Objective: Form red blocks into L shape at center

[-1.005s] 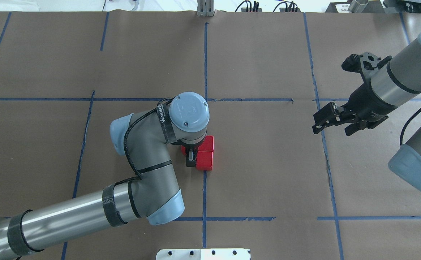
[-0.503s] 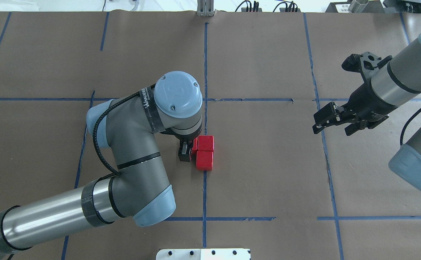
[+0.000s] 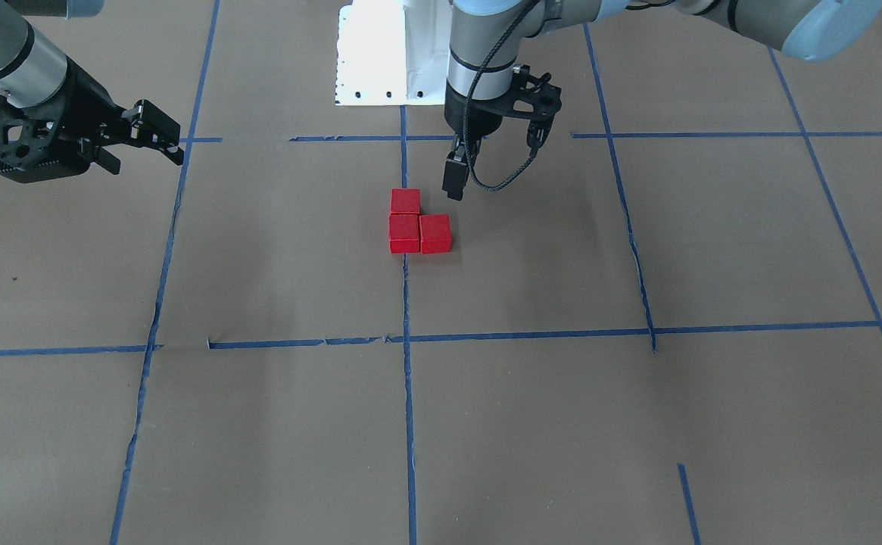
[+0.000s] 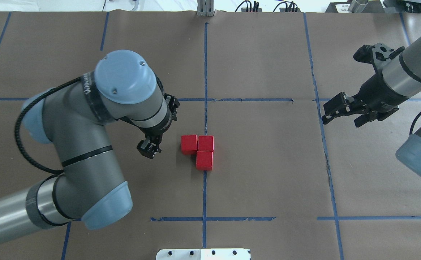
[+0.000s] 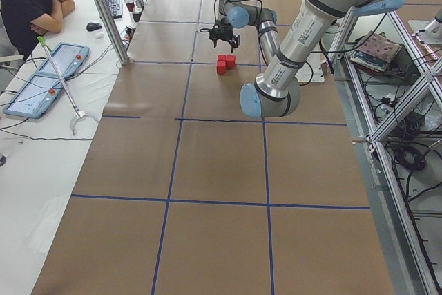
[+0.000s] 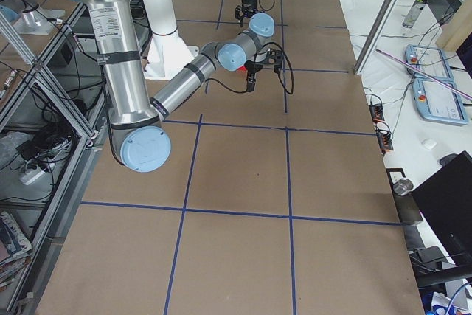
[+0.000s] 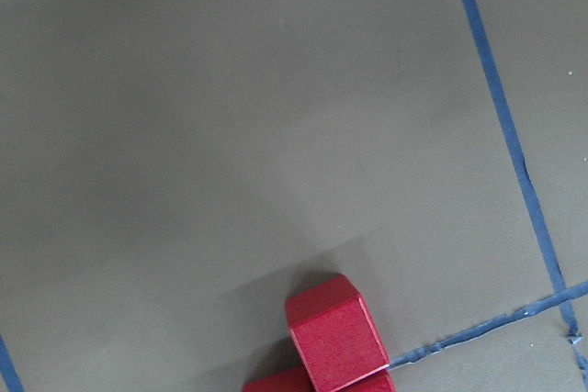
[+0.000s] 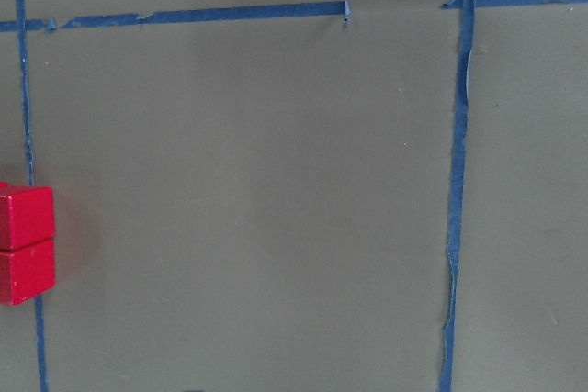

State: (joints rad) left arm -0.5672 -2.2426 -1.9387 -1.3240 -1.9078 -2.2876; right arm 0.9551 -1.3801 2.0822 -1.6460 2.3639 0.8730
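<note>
My left gripper [image 4: 149, 148] hangs empty, fingers apart, near the three red blocks [image 4: 200, 150], which lie on its right. They sit touching at the center [image 4: 232, 144]: two run along the middle blue tape line [image 4: 205, 65], and one juts toward that gripper. My right gripper [image 4: 327, 115], also apart and empty, waits well away on the far side. I judge the L formed, with the left arm nearer for any nudge.

Robotics laboratory. Indicators: a brown paper-covered table [image 4: 268, 162] marked with a blue tape grid [image 4: 205, 54]; a grey-and-blue jointed robot arm [image 5: 293, 46]; silver aluminium frame posts [image 5: 105, 15]; grey control tablets with red buttons [image 5: 59, 60] on a white side bench [image 5: 27, 170]; a seated operator in a black shirt [image 5: 27, 1]; loose black cables [image 5: 407, 153] beside the table.
</note>
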